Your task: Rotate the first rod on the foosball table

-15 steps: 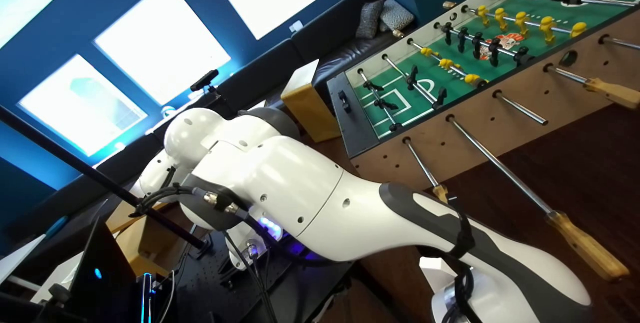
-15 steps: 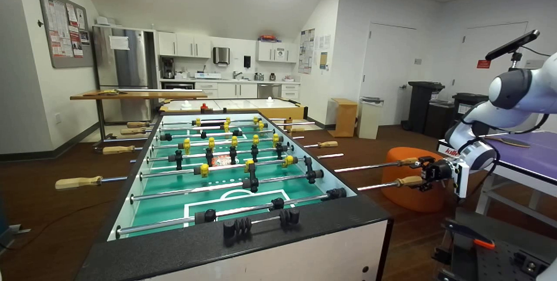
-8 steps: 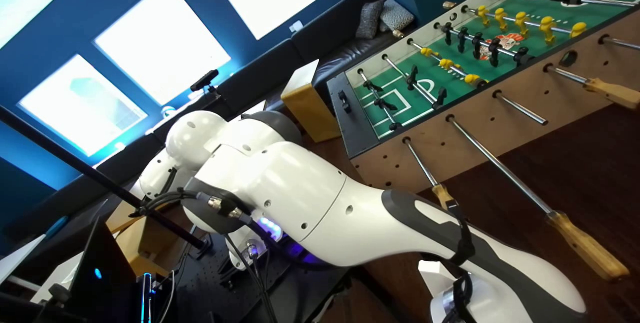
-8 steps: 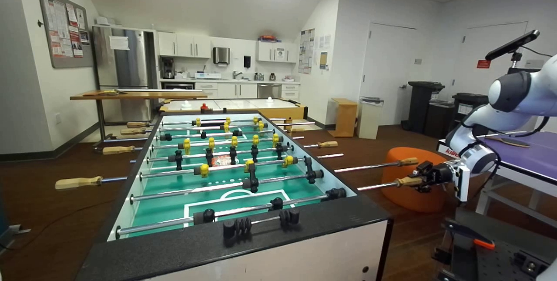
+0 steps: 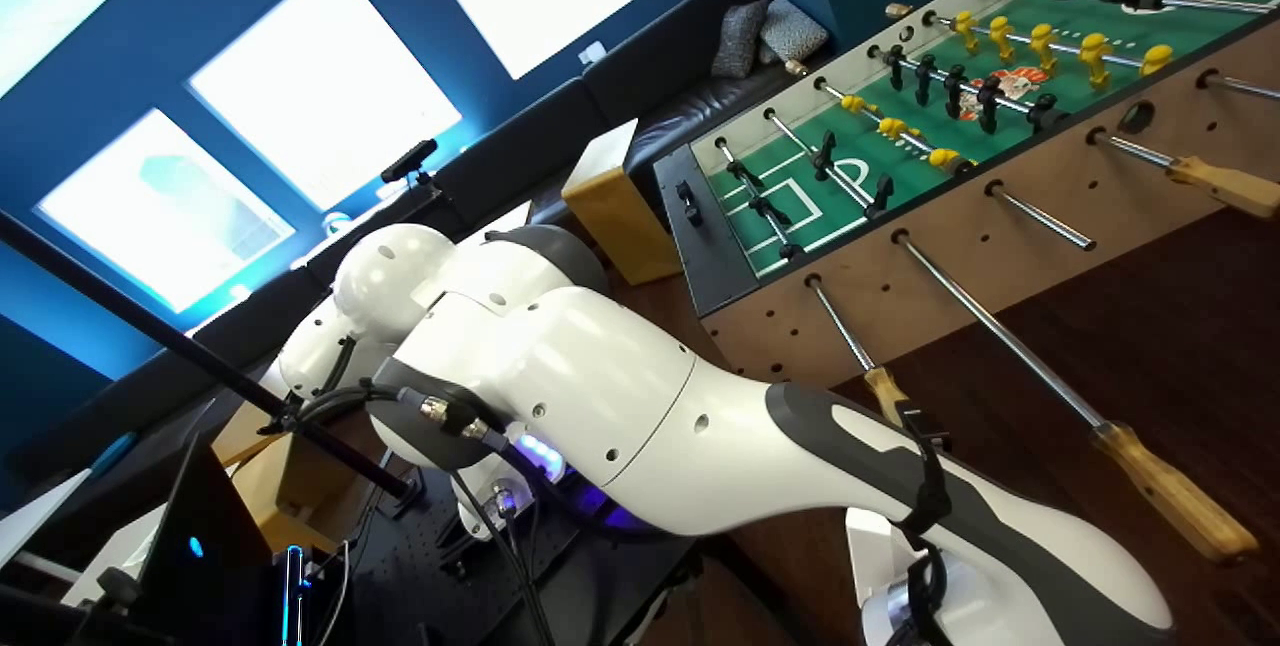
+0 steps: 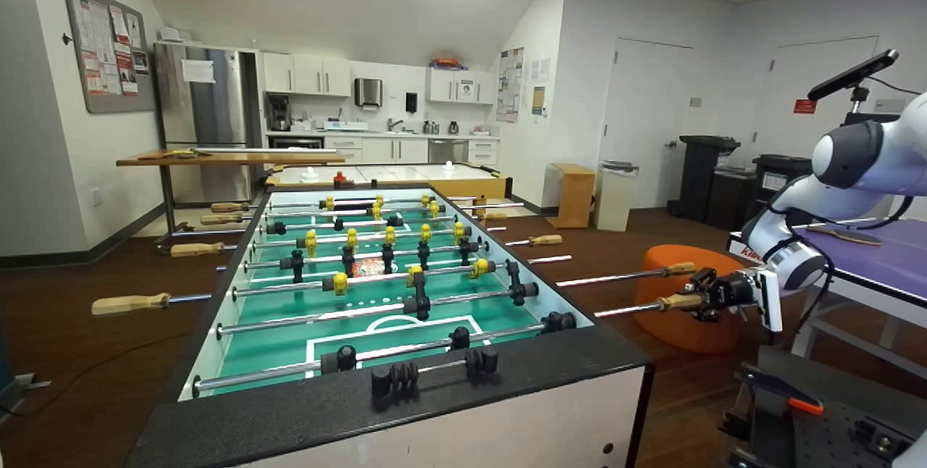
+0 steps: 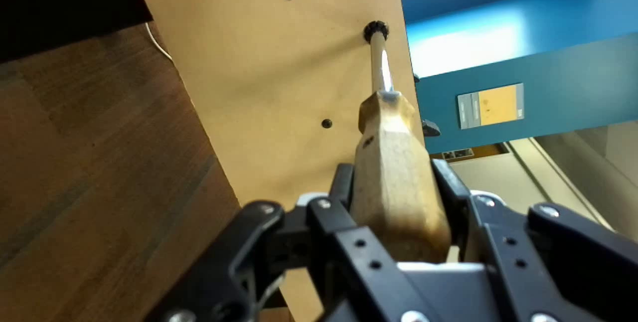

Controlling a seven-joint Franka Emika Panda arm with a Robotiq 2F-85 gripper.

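The foosball table (image 6: 572, 366) shows its green playfield in both exterior views, and its tan wooden side (image 7: 249, 63) fills much of the wrist view. Out of that side comes the first rod (image 5: 840, 324), a thin silver shaft ending in a tan wooden handle (image 7: 394, 162). My gripper (image 7: 391, 168) is shut on this handle, one black finger pressed along each flank. The handle's rear end lies deep between the jaws, near the palm. In an exterior view the gripper (image 6: 697, 297) grips the handle from its outer end; elsewhere the arm covers most of it.
Beside the held handle runs a longer steel rod with a like tan handle (image 5: 1170, 491). A bare rod end (image 5: 1045, 218) sticks out farther along. An orange pouf (image 6: 655, 265) stands behind the handles, and a purple ping-pong table (image 6: 894, 258) behind the arm.
The jaws have gone from wide apart around the handle to shut on it. The near rod's black figures have turned slightly, and the arm has shifted a little.
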